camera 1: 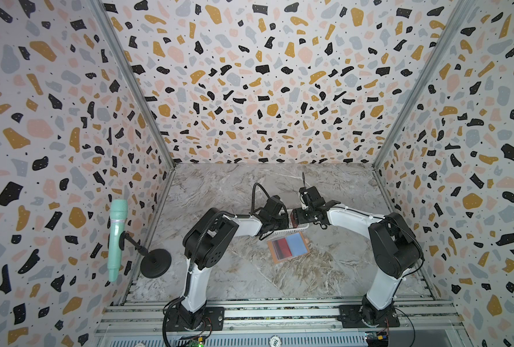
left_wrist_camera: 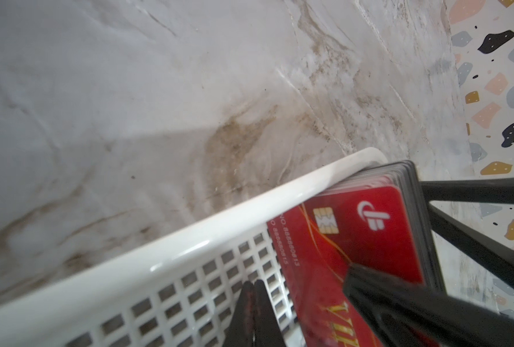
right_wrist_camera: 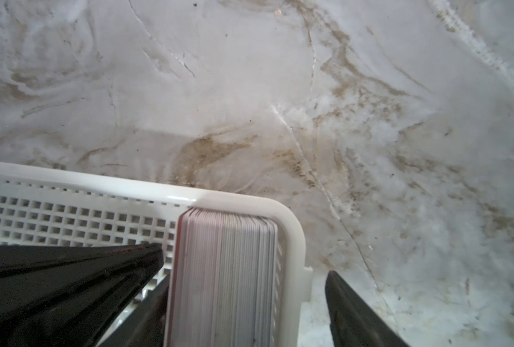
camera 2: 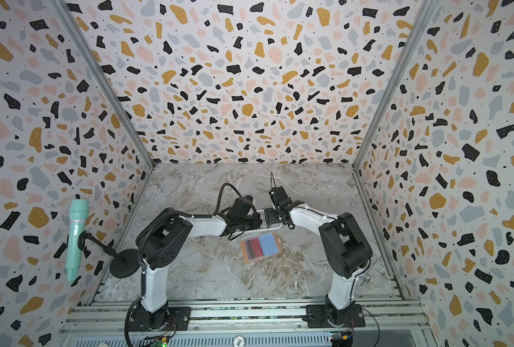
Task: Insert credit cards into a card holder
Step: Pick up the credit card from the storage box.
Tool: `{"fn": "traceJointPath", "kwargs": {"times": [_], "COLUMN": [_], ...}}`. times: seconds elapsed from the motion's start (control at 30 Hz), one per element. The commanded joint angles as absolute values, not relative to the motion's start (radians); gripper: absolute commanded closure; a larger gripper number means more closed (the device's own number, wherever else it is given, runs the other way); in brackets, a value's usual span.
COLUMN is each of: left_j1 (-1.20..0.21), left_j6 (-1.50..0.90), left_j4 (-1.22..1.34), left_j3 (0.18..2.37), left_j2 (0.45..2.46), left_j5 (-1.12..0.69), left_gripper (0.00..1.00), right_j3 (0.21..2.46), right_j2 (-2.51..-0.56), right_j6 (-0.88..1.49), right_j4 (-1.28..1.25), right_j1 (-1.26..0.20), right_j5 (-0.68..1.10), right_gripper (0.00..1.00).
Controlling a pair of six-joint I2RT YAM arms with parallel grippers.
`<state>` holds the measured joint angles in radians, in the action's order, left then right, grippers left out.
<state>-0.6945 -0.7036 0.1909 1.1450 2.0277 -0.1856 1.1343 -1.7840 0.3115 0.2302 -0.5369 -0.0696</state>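
The card holder (camera 1: 288, 248) (camera 2: 260, 247) lies open on the marble, red showing in its left half and pale blue in its right. A stack of red credit cards (left_wrist_camera: 354, 234) (right_wrist_camera: 225, 270) stands on edge at one end of the white slotted basket (left_wrist_camera: 171, 249) (right_wrist_camera: 99, 183). My left gripper (left_wrist_camera: 254, 284) (camera 1: 281, 220) is shut with nothing in it, inside the basket beside the front card. My right gripper (right_wrist_camera: 246, 282) (camera 1: 294, 217) is open astride the stack. One finger (right_wrist_camera: 147, 312) is inside the basket and the other (right_wrist_camera: 354, 312) is outside its end wall.
The basket (camera 1: 282, 232) sits just behind the card holder, mostly hidden under both wrists in both top views. A mint-green microphone (camera 1: 116, 237) on a black stand (camera 1: 156, 263) is at the left wall. Patterned walls close in three sides.
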Motion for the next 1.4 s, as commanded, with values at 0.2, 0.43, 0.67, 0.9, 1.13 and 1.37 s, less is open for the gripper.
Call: {"fn": "traceJointPath", "kwargs": {"times": [0.2,0.43,0.67,0.9,1.13,1.37], "left_j1": [-0.687,-0.687,-0.687,-0.687,-0.687,-0.687], "left_j6": [-0.715,-0.721,-0.727,-0.727,-0.732,-0.738], "left_j4": [0.291,0.322,0.345,0.354,0.362,0.372], "left_j3": [1.116,1.127,1.129,1.132,1.131,1.130], "left_j2": [2.034,2.057,2.074,2.080,2.087,2.093], "left_j5": [-0.257,-0.306,-0.328,-0.335,-0.335,-0.336], "left_gripper": [0.81,0.75,0.72,0.70,0.70,0.70], "right_j3": [1.154,1.154,1.154,1.155,1.149,1.139], "right_j2": [-1.733,-1.730,-1.729,-1.707,-1.661,-1.644], "right_j6": [0.304,0.303,0.304,0.303,0.305,0.315], "right_j4": [0.262,0.261,0.262,0.271,0.291,0.286], "right_j1": [-0.538,-0.538,-0.537,-0.538,-0.552,-0.571], "right_j5": [-0.089,-0.085,-0.083,-0.078,-0.085,-0.078], "right_gripper": [0.25,0.26,0.26,0.25,0.27,0.52]}}
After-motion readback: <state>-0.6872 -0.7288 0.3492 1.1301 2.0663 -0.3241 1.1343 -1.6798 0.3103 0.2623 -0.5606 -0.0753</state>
